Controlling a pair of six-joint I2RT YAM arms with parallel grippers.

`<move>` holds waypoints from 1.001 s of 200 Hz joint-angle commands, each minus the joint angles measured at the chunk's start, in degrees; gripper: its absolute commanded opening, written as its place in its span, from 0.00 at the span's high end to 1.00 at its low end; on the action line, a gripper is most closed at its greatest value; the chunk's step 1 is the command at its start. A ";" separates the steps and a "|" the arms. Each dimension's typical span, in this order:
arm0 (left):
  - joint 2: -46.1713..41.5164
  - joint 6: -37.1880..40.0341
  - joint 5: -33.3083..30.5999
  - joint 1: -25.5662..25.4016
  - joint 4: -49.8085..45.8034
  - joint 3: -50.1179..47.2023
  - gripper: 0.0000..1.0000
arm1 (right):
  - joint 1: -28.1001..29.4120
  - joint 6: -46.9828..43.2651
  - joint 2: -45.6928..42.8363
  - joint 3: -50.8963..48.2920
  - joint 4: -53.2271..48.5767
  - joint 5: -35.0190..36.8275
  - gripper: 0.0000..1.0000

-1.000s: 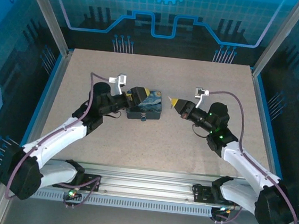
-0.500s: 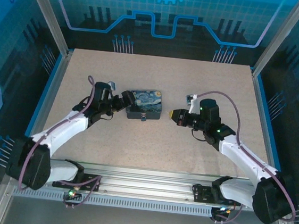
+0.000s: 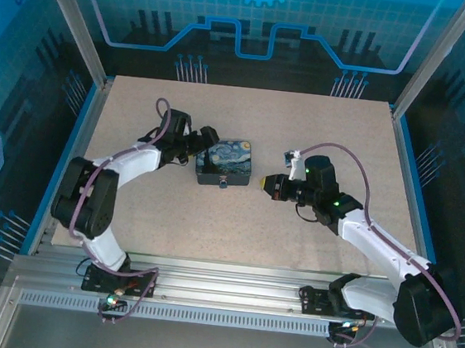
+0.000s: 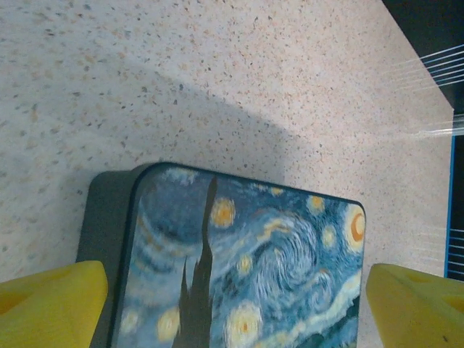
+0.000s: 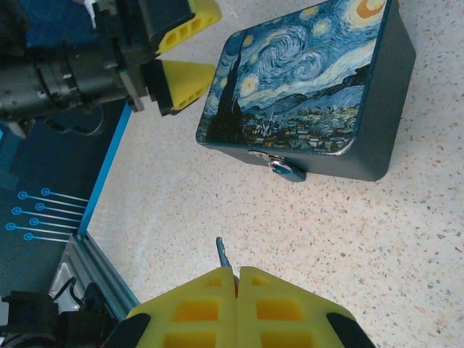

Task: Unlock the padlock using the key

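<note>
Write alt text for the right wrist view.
The right fingers, shut on a key, aim its tip toward the latch on the front of a starry-night tin, with a gap between them, on a speckled table. The left fingers stand open by the tin.

A speckled beige tabletop sits inside an enclosure of blue panels printed with circuit lines and a gear, framed by aluminium posts. A slotted aluminium rail runs along the near edge.
</note>
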 commanded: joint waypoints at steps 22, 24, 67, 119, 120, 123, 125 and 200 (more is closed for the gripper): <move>5.01 -0.55 6.38 -0.39 2.68 3.25 0.10 | -0.48 -1.95 -1.19 0.56 -1.85 1.51 1.00; 5.13 -0.56 6.59 -0.48 2.86 3.25 0.09 | -0.57 -1.96 -1.13 0.56 -1.85 1.54 1.00; 5.13 -2.90 7.03 -3.27 5.30 2.05 0.10 | -1.42 -2.61 -0.13 1.24 -2.37 2.39 1.00; 1.65 -6.22 7.38 -3.80 9.02 -3.93 0.10 | -2.51 -3.63 1.66 3.21 -3.67 3.64 1.00; 1.56 -6.21 7.37 -3.80 9.02 -3.99 0.10 | -2.50 -3.67 1.74 3.25 -3.68 3.66 1.00; 1.34 -6.19 7.16 -3.80 8.94 -4.30 0.10 | -2.50 -3.71 1.79 3.52 -3.81 3.75 1.00; 1.13 -6.17 7.07 -3.80 8.93 -4.37 0.09 | -2.48 -3.74 1.94 3.69 -3.94 3.81 1.00; -10.03 -1.32 4.83 -3.27 4.43 -10.03 0.07 | -2.70 -9.12 7.47 12.59 -11.64 7.38 1.00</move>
